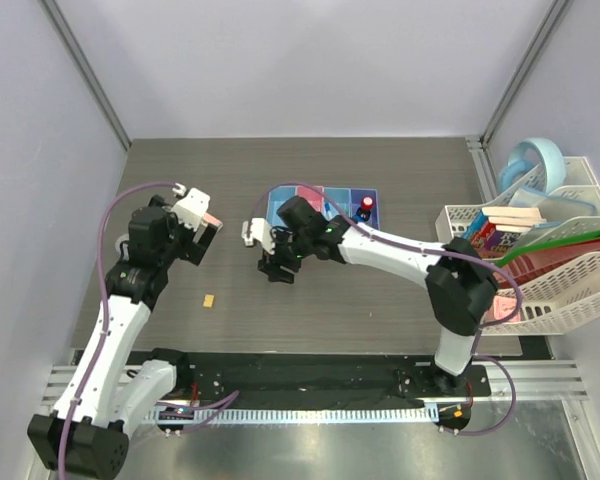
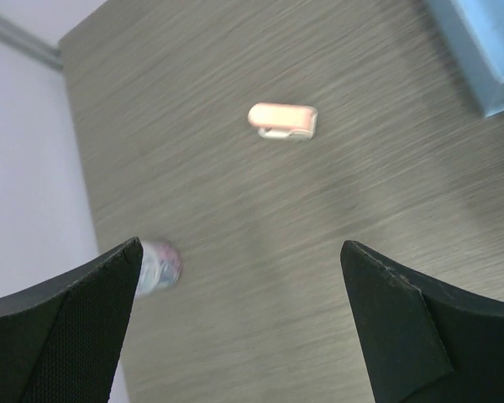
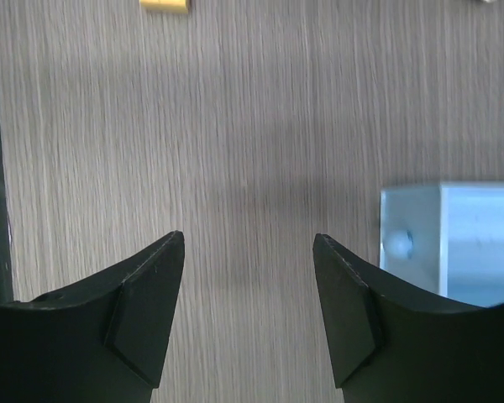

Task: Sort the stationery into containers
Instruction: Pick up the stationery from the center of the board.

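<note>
The pink eraser (image 2: 283, 119) lies on the table ahead of my left gripper (image 2: 239, 285), which is open, empty and above the table. In the top view the eraser (image 1: 212, 218) peeks out beside that gripper (image 1: 200, 240). A clear round roll (image 2: 158, 267) lies by the left finger. The row of bins (image 1: 325, 197) stands at mid-table, with the red-capped black bottle (image 1: 366, 207) in the darker blue one. My right gripper (image 1: 278, 268) is open and empty just in front of the bins' left end (image 3: 449, 239). The tan block (image 1: 210, 299) lies on the table and also shows in the right wrist view (image 3: 165, 4). A blue pen is in a light blue bin beside the pink one.
A large white rack (image 1: 565, 290) with books and folders stands at the right edge. The walls close in at the left and back. A black strip runs along the near edge by the arm bases.
</note>
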`<action>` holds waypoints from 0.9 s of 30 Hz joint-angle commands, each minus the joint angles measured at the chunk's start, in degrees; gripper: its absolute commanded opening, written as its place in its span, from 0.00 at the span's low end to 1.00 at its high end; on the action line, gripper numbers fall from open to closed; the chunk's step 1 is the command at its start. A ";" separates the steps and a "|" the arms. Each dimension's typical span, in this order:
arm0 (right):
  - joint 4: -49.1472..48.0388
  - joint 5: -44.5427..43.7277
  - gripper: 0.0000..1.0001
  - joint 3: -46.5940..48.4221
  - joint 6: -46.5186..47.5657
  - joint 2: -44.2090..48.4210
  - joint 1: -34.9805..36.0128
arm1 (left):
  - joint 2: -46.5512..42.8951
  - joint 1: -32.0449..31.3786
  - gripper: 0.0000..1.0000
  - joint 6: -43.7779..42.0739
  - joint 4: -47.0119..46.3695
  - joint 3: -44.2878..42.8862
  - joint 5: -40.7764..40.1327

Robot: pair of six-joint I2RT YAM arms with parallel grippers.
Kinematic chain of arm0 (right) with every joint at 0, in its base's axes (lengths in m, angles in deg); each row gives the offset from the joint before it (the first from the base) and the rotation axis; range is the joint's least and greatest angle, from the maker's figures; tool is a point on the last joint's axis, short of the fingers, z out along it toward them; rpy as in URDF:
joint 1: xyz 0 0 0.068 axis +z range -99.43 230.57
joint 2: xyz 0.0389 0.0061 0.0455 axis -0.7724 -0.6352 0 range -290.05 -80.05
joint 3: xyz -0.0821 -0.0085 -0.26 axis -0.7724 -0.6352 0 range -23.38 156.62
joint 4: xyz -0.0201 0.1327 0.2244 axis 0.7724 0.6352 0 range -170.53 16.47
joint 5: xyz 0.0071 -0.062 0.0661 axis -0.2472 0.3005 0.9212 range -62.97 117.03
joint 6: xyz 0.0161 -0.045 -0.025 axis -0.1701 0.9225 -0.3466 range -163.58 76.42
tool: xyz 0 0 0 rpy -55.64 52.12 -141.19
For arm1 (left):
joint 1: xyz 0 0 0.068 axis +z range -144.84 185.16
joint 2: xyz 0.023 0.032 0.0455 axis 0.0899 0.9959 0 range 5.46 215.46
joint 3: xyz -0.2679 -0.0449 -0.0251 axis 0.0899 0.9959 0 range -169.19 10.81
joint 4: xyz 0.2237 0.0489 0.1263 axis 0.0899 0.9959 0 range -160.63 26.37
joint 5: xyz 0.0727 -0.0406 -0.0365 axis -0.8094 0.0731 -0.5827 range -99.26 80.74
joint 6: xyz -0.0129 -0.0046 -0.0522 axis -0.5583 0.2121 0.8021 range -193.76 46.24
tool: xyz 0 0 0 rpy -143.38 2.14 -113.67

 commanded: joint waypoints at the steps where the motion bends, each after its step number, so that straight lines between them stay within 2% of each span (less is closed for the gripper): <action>1: -1.66 0.57 0.68 7.94 -4.13 -5.84 2.82 | -6.25 0.95 1.00 1.38 0.94 1.94 -10.13; 6: -2.45 1.36 0.68 15.41 -8.61 -12.36 3.79 | -10.48 3.93 1.00 3.58 -0.10 4.23 -18.13; 7: -2.54 1.80 0.68 16.29 -9.49 -13.50 3.88 | -11.80 4.11 1.00 2.71 -2.20 6.06 -21.80; 11: -3.42 3.21 0.68 20.41 -12.57 -18.33 4.67 | -22.84 4.11 1.00 -0.11 -5.73 9.59 -28.42; 18: -5.08 5.32 0.68 25.35 -17.49 -24.84 7.83 | -34.38 4.11 1.00 -1.52 -1.79 5.91 -30.10; 27: -5.97 3.74 0.68 29.30 -19.61 -30.21 12.67 | -39.67 4.03 1.00 -0.29 7.70 0.37 -31.68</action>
